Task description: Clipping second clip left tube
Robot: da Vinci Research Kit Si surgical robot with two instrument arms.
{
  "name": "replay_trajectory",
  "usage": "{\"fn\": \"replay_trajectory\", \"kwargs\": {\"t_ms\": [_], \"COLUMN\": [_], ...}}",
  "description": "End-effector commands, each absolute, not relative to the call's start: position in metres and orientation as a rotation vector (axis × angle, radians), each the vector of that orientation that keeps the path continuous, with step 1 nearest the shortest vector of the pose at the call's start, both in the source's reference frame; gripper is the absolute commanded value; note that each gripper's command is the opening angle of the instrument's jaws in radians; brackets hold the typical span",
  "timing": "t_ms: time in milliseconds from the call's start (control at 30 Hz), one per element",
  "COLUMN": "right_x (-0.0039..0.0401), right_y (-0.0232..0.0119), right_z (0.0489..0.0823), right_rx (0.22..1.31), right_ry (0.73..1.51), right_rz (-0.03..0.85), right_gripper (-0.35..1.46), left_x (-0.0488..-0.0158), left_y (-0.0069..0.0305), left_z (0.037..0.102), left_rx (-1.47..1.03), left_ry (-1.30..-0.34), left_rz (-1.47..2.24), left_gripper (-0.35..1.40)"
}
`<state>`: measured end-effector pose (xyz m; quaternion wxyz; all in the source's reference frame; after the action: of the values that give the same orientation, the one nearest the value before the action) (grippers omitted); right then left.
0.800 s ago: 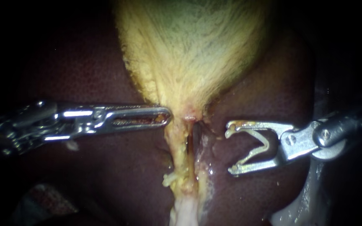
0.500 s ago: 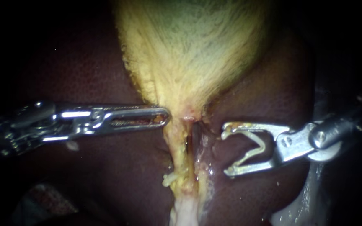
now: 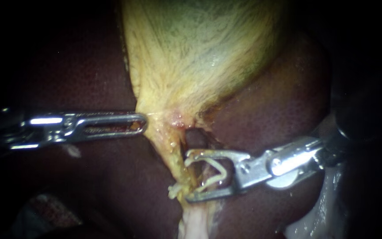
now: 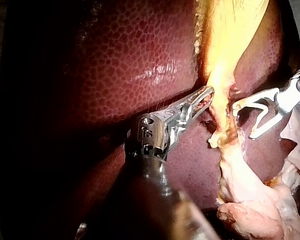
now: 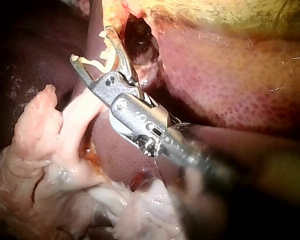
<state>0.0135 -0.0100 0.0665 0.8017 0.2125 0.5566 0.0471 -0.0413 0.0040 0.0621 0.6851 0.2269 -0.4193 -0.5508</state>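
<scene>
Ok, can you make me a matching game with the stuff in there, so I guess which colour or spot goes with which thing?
Things:
1. liver
2. gallbladder
3. clip
4. left instrument

Clues:
A. yellow with a bit of green
B. silver, with its tip at the gallbladder's narrow end
C. dark reddish brown
D. white, carried in the right instrument

Pairs: 1-C, 2-A, 3-D, 4-B

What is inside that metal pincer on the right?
A pale bent clip, held between the right instrument's two jaws. Dark tissue shows through the gap. Its tips cover part of the yellowish strand.
</scene>
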Motion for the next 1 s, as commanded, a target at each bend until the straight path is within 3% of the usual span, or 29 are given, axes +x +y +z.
{"fn": "replay_trajectory", "kwargs": {"t_ms": [33, 467, 1000], "right_x": [0.0136, 0.0122, 0.0159], "right_y": [-0.0099, -0.009, -0.0105], "right_z": [0.067, 0.0715, 0.0736], "right_rx": [0.456, 0.458, 0.437], "right_ry": [1.191, 1.055, 1.035], "right_rz": [0.105, 0.091, 0.096], "right_gripper": [0.6, 0.56, 0.57], "left_x": [-0.0413, -0.0414, -0.0419], "left_y": [0.0039, 0.0039, 0.0039], "left_z": [0.062, 0.0614, 0.0607], "left_rx": [0.507, 0.507, 0.507], "left_ry": [-0.939, -0.938, -0.94], "left_rz": [-1.235, -1.237, -1.242], "left_gripper": [-0.35, -0.35, -0.35]}}
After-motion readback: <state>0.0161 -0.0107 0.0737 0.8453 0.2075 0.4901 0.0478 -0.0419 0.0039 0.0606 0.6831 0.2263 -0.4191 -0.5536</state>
